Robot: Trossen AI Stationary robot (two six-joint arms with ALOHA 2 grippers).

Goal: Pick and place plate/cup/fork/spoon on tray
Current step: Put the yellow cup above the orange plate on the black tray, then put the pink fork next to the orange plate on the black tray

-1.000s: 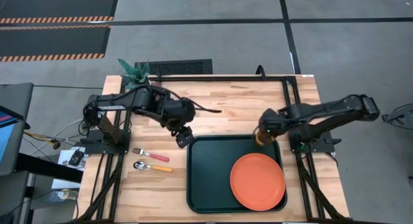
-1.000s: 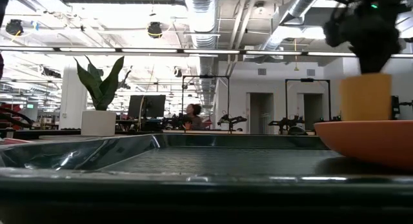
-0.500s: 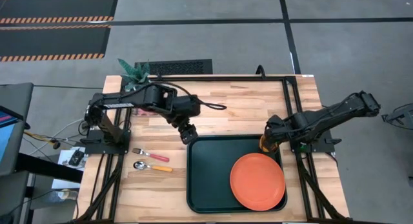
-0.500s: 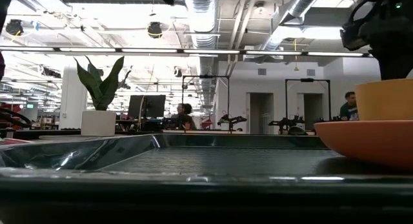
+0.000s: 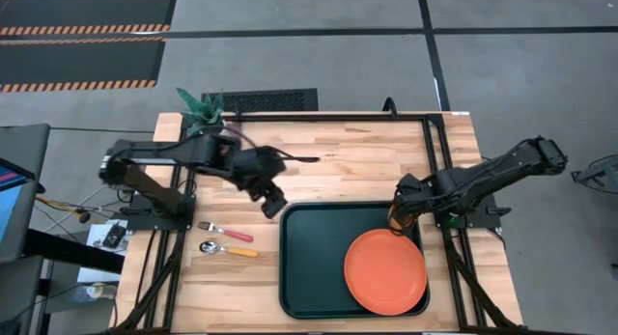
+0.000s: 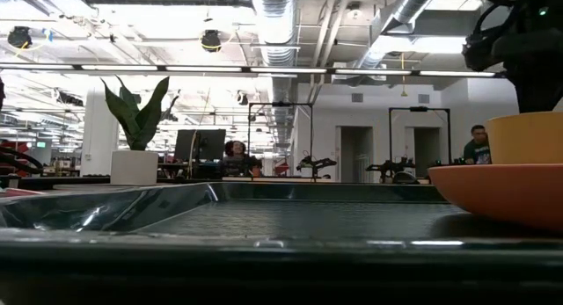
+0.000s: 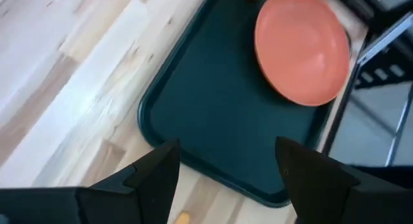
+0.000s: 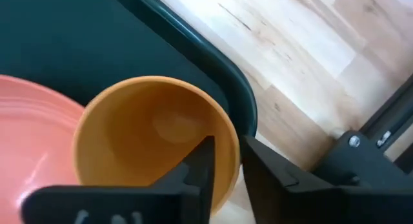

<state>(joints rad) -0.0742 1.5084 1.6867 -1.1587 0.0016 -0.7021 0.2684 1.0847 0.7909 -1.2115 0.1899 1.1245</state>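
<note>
I saw the right gripper point(image 8: 222, 162) opened loose around the cup's point(image 8: 151, 137) rim over the tray point(image 8: 213, 75) corner; a careless retreat beside the plate point(image 8: 29, 130) could tip it; the left gripper point(image 7: 226, 166) hung spread.

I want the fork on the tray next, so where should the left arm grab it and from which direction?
Take the fork by the middle of its red-pink handle, coming straight down from above with the fingers across its length. It lies flat on the wood, left of the tray, so only a top approach fits. The spoon lies close alongside, so keep the left gripper narrow.
</note>
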